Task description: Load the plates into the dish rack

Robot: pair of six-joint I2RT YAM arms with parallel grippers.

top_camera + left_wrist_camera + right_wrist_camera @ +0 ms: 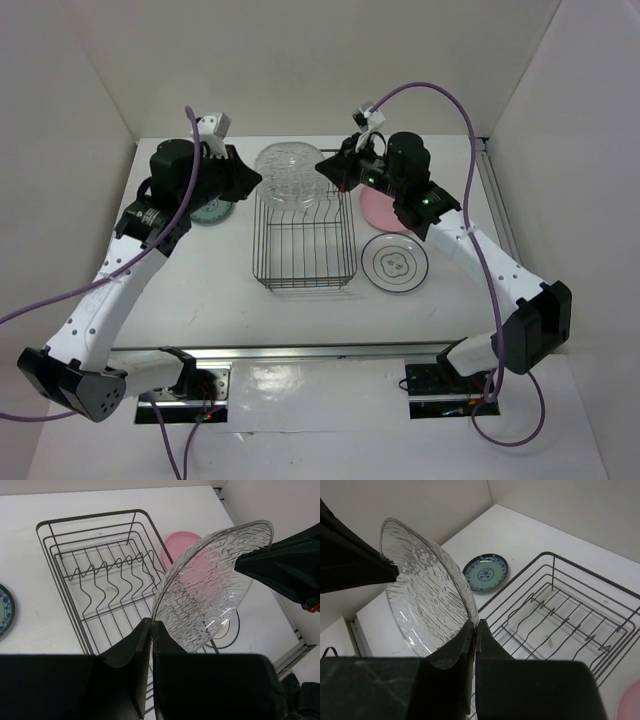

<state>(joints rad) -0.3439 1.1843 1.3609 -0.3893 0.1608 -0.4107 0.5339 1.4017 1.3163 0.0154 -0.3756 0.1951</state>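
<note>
Both grippers are shut on opposite rim edges of the clear glass plate [290, 175], which hangs tilted above the far end of the black wire dish rack [305, 262]. My left gripper [256, 181] pinches its left rim, my right gripper [326, 167] its right rim. In the left wrist view the left gripper [151, 623] clamps the glass plate [210, 590] over the rack [95, 565]. In the right wrist view the right gripper [476, 623] clamps the glass plate [425, 595] beside the rack [560, 615]. The rack holds no plates.
The teal patterned plate [210, 213] lies left of the rack, partly under my left arm. The pink plate [380, 210] and the white plate with black rings [395, 263] lie right of the rack. White walls close the back and sides.
</note>
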